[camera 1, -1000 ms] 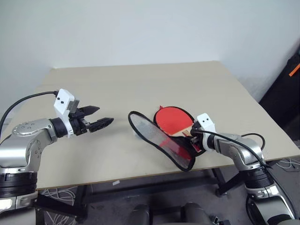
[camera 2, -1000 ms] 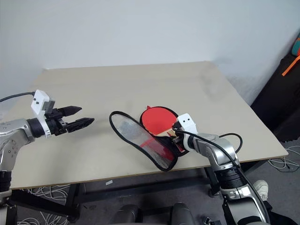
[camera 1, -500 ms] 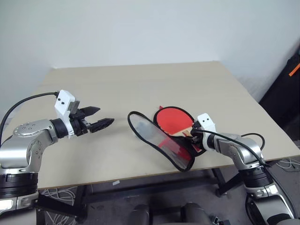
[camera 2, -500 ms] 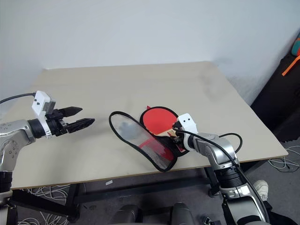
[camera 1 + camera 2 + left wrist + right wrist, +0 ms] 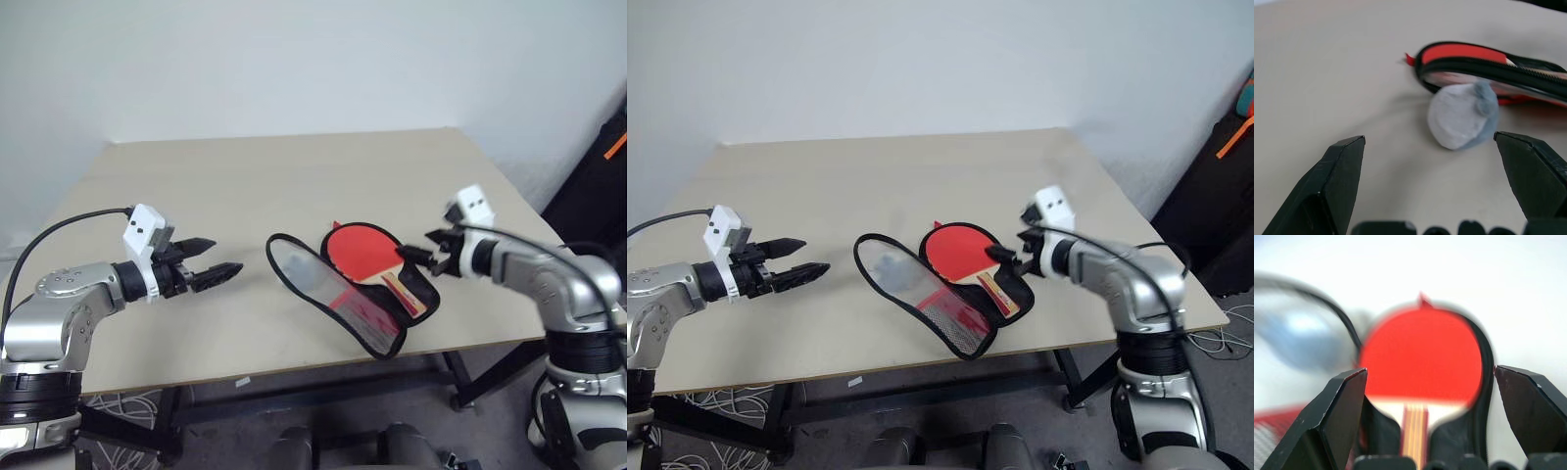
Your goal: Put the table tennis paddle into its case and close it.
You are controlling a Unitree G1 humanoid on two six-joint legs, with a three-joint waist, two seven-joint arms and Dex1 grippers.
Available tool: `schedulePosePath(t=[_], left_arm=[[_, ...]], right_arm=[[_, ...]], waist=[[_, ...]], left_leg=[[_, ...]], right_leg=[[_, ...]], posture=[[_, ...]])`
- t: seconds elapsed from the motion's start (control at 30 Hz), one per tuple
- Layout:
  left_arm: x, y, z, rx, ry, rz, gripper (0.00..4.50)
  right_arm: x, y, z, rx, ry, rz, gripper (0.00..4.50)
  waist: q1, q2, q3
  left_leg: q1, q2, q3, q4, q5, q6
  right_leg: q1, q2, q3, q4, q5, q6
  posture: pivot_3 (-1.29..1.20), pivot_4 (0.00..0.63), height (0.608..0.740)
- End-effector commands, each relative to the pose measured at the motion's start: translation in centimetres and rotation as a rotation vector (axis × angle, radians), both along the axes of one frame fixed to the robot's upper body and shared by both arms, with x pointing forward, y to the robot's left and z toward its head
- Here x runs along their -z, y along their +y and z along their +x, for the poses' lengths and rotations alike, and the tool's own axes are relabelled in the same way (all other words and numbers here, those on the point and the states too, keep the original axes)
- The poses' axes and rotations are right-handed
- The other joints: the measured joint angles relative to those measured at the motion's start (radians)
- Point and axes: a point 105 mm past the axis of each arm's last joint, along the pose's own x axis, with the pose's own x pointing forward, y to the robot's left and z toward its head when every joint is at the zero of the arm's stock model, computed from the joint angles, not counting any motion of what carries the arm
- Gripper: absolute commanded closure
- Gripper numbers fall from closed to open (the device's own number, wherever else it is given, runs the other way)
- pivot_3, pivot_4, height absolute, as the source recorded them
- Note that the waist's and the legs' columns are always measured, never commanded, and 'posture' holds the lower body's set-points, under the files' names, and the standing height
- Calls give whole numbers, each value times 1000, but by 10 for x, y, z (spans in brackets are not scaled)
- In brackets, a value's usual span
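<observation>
The table tennis paddle (image 5: 361,251) lies red face up inside the lower half of the open case (image 5: 427,291), its wooden handle (image 5: 408,291) pointing toward the table's front right. The case's mesh-lined lid (image 5: 315,291) is folded out to the left. My right gripper (image 5: 431,257) hovers open just above and to the right of the handle, holding nothing; its wrist view looks over the paddle (image 5: 1422,352). My left gripper (image 5: 213,273) stands open above the table, left of the lid and apart from it. Its wrist view shows the case's zip edge (image 5: 1488,66).
The case rests near the front right of a light wooden table (image 5: 245,186). A pale rounded lump (image 5: 1462,116) sits by the lid's near edge. Dark gear (image 5: 598,186) stands beyond the table's right side, and cables lie on the floor.
My right gripper has let go of the paddle's handle, opened, and risen up and to the right. The paddle stays in the case. My left gripper has sunk a little.
</observation>
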Motion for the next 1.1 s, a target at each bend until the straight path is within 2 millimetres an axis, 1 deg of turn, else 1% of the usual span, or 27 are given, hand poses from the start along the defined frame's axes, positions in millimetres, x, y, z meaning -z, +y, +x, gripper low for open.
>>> schedulePosePath(t=[0.03,0.1,0.13,0.2,0.27,0.3,0.33,0.37,0.4,0.47,0.57,0.63,0.7,0.73,0.8,0.83,0.9,0.97,1.03,1.1], left_arm=[[-3,-23,4,91,-51,33,644],[3,-39,4,155,-45,53,1285],[2,-47,5,183,-49,45,1608],[-2,-63,6,234,-60,26,2385],[-3,-75,8,270,-66,22,2993],[-4,-82,11,289,-74,21,3395],[-5,-89,13,304,-84,18,3780],[-10,-97,15,320,-99,3,4055],[-14,-104,18,335,-110,-10,4055],[-19,-112,20,359,-121,-24,4055],[-28,-129,26,397,-150,-50,4055],[-30,-152,41,395,-164,-56,4055],[-29,-167,52,377,-170,-47,4055],[-28,-170,56,366,-170,-43,4055],[-21,-190,65,321,-169,-18,4055],[-18,-199,66,311,-164,-12,4055],[-10,-211,58,331,-133,-11,4055],[-4,-212,41,377,-108,-5,4055],[0,-209,26,404,-71,-15,4055],[7,-208,4,439,-5,-36,4055]], right_arm=[[-77,-16,5,36,-200,146,0],[-100,-24,8,71,-241,193,0],[-107,-27,8,81,-252,210,0],[-113,-33,7,92,-258,227,0],[-113,-34,6,95,-256,224,0],[-110,-34,6,98,-249,208,0],[-105,-35,6,99,-242,183,0],[-96,-37,5,96,-232,128,0],[-84,-39,3,93,-213,57,0],[-65,-39,-2,75,-190,-51,0],[-37,-38,-17,1,-136,-153,0],[-14,-44,-30,-64,-90,-241,0],[1,-48,-38,-119,-68,-315,0],[5,-47,-41,-137,-66,-341,0],[15,-51,-46,-199,-64,-418,0],[17,-52,-49,-231,-66,-442,0],[19,-52,-51,-287,-79,-468,0],[20,-51,-48,-310,-94,-488,0],[19,-49,-46,-317,-106,-482,0],[19,-47,-43,-314,-112,-472,0]], waist=[[1,0,0],[2,0,-1],[2,-1,-1],[2,-3,-1],[0,-2,-1],[0,-1,-1],[0,0,-1],[0,0,-1],[2,-1,-1],[0,-1,-1],[-1,-1,-1],[8,0,-1],[16,-1,-1],[18,-1,-1],[21,-1,-1],[24,-1,-1],[24,-2,-1],[19,-2,-1],[17,-1,0],[17,-1,-1]], left_leg=[[0,0,0,0,0,0],[0,0,-1,0,0,0],[0,0,-1,0,0,0],[0,0,-1,0,0,0],[0,0,0,0,0,0],[0,0,0,0,0,0],[0,0,0,0,0,0],[0,0,0,0,0,0],[0,0,0,0,0,0],[-1,-1,0,0,0,1],[-1,-1,1,1,-1,2],[-1,-1,1,1,-1,2],[-1,-1,1,4,-1,3],[-1,-2,1,5,-1,3],[-1,-1,2,5,-1,3],[-1,-2,2,5,-1,3],[-1,-1,2,5,-1,3],[-1,-1,3,5,-2,3],[0,0,3,4,-2,3],[0,0,3,4,-1,3]], right_leg=[[0,0,0,0,0,0],[0,0,0,0,0,-1],[1,0,-1,0,1,-1],[1,0,-1,-1,2,-3],[1,0,0,-1,2,-3],[1,0,0,-1,2,-3],[1,0,0,0,2,-3],[0,0,0,-1,2,-3],[1,0,0,-1,2,-3],[2,0,0,-1,1,-2],[1,-1,1,-1,0,1],[1,-1,1,-1,-1,1],[4,-1,0,-1,-1,3],[4,-1,1,-2,-2,3],[3,-1,2,-1,-2,3],[3,-1,2,-1,-2,3],[3,-1,2,-1,-2,3],[2,-1,2,-1,-2,3],[1,0,2,-1,-2,3],[1,0,2,-1,-2,3]], posture=[[0,0,698],[0,0,698],[0,0,698],[0,0,698],[0,0,698],[0,0,698],[0,0,698],[0,0,698],[0,0,698],[0,0,698],[0,0,698],[0,0,698],[0,0,698],[0,0,698],[0,0,698],[0,0,698],[0,0,698],[0,0,698],[0,0,698],[0,0,698]])
